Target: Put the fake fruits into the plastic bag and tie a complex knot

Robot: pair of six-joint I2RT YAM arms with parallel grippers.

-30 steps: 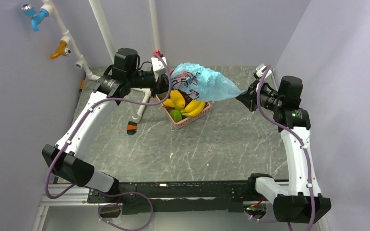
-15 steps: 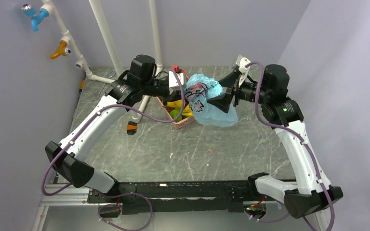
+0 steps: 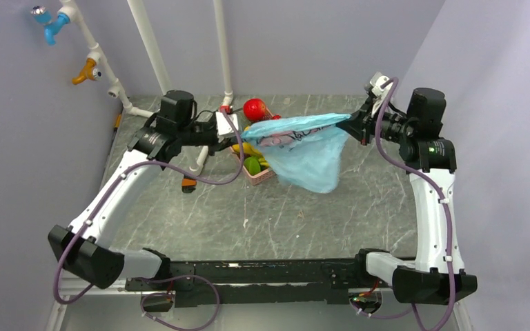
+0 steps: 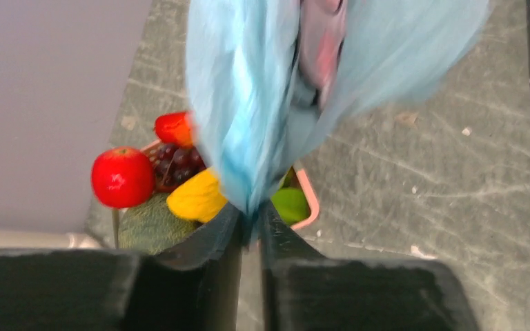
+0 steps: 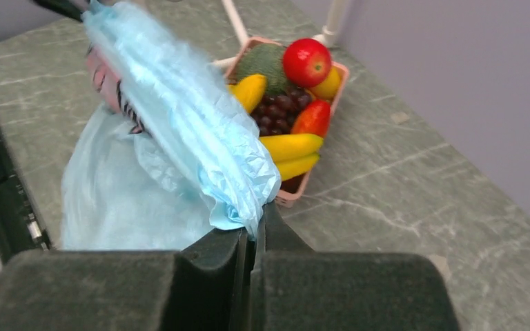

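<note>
Left wrist view shows your left gripper (image 4: 250, 219) pressed together on a gathered fold of the plastic bag (image 4: 248, 103). The thin blue film is pinched between the jaws and fans out beyond them. Your right gripper (image 5: 252, 226) is likewise clamped on a bunched edge at the opposite side of the bag. Seen from the top external camera, the two arms stand well apart, with the bag's upper edge drawn taut between them above the table (image 3: 283, 221). Its body hangs slack below that line; whether the lowest fold touches the surface cannot be told. No fruit shows through the film, so the bag appears empty. The fake fruits (image 5: 286, 103) all sit in the pink basket (image 5: 291, 198), just behind the stretched bag, with the red apple (image 5: 306, 62) on top, the bananas (image 5: 290, 148) along the near rim and the grapes (image 5: 281, 103) in the middle. In my judgement the task is at its start. You have the bag secured at both sides, but its mouth is not seen open and its handles cannot be made out. Every fruit is yet to be loaded, and no knot is tied.
</note>
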